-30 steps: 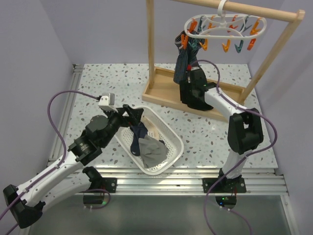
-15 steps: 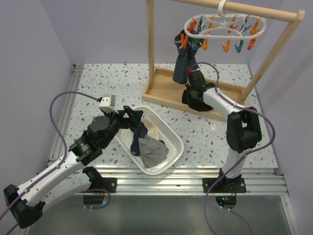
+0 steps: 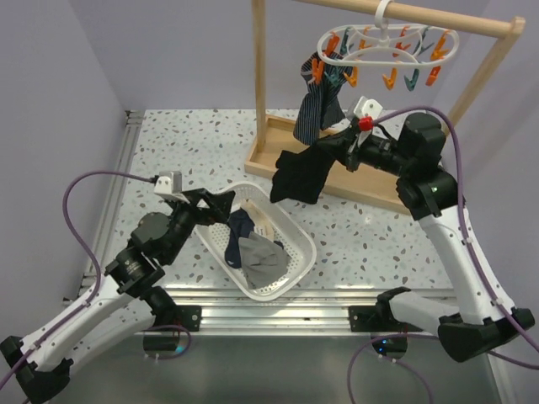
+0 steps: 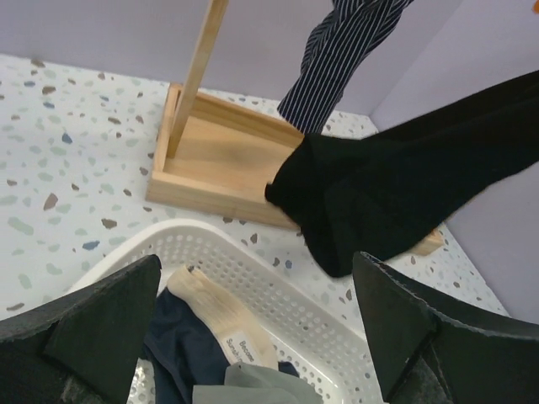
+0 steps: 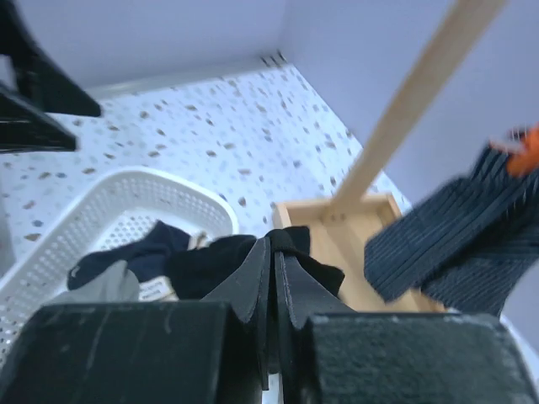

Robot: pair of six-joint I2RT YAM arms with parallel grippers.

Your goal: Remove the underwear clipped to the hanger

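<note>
One garment's free: your right gripper [image 3: 339, 145] is pinched tight on the black underwear [image 3: 296, 175], which dangles below its fingertips. Next, take it over the basket [image 3: 296, 229] ahead and below, then let go. The striped pair [image 3: 313, 114] hangs clipped to the hanger [image 3: 387, 44] just beside.

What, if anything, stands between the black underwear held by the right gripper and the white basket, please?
Nothing visible does. The black underwear hangs from the shut right gripper by the wooden base, with only bare table before the basket. The open left gripper hovers at the basket's left end, off that line.
</note>
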